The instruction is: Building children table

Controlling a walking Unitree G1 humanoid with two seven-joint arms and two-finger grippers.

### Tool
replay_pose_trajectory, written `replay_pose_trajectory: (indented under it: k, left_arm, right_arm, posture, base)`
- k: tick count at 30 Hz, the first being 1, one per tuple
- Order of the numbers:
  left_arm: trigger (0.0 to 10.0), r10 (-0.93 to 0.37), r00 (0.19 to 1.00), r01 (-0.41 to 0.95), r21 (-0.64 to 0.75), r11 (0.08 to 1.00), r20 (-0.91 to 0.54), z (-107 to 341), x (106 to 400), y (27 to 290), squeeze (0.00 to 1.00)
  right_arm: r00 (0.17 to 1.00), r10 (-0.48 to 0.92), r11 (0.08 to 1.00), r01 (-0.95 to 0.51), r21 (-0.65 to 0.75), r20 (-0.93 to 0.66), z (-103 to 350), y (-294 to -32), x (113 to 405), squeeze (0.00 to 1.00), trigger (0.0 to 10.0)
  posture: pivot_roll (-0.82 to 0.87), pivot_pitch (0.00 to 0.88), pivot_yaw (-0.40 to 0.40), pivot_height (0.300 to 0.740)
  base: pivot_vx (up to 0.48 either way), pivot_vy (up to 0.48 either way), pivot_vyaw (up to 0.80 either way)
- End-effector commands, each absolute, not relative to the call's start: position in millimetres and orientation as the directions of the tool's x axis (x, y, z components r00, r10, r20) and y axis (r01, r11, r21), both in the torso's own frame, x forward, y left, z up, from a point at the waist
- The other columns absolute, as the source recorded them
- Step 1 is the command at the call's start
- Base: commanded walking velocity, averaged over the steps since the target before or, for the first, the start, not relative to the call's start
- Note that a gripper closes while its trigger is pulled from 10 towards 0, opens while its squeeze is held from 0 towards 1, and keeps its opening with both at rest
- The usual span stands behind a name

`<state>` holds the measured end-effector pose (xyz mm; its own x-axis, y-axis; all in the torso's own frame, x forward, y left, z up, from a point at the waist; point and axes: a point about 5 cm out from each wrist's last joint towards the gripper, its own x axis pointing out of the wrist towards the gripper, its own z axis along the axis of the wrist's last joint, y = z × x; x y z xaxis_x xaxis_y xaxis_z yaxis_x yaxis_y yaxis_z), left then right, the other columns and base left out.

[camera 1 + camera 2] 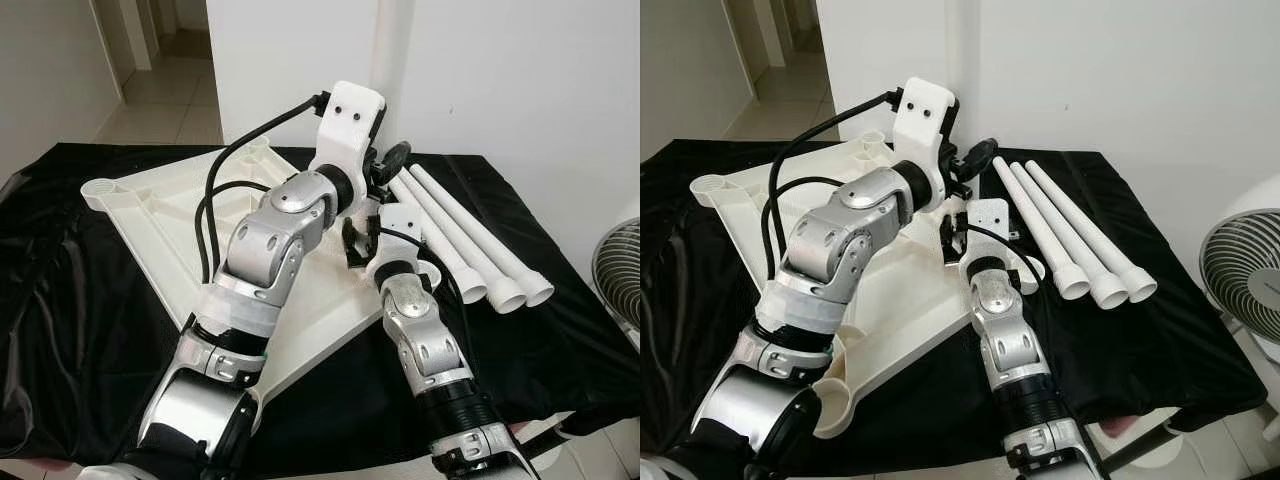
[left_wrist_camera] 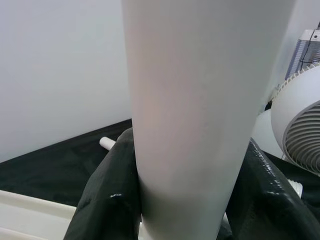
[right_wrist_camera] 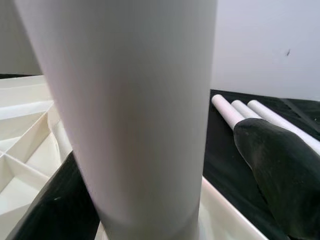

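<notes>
A low surface draped in a wrinkled black cloth [image 1: 90,300] stands against a white wall and carries everything. Lying directly on the cloth is a large white plastic tabletop [image 1: 175,215], turned underside up so its ribs and round corner sockets show; it sits skewed, one corner pointing toward the wall and one toward the front edge of the cloth. Just beside the tabletop, on its right, three white table legs [image 1: 1070,235] lie flat on the cloth, side by side and touching, their flared ends toward the front edge and their narrow ends toward the wall.
</notes>
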<state>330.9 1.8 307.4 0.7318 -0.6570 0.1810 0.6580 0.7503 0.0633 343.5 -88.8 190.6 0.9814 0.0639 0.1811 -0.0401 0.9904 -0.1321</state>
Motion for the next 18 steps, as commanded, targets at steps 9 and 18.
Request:
replay_pose_trajectory:
  k: [9,18]
  left_arm:
    - [10.0,-0.620,0.758,0.620,0.071,0.781,0.204,313.2,329.1,-5.8,0.00]
    - [10.0,-0.622,0.754,0.621,0.077,0.780,0.212,315.3,328.2,-6.7,0.00]
  right_arm:
    - [0.978,0.047,0.990,-0.018,-0.141,0.205,197.1,-85.4,349.8,0.00,9.1]
    - [0.981,0.058,0.991,-0.034,-0.127,0.185,193.5,-83.7,350.2,0.00,0.0]
  posture:
    - [0.04,0.014,-0.045,0.740]
    - [0.04,0.006,-0.049,0.740]
  base:
    - [0.000,0.000,0.00]
    - [0.000,0.000,0.00]
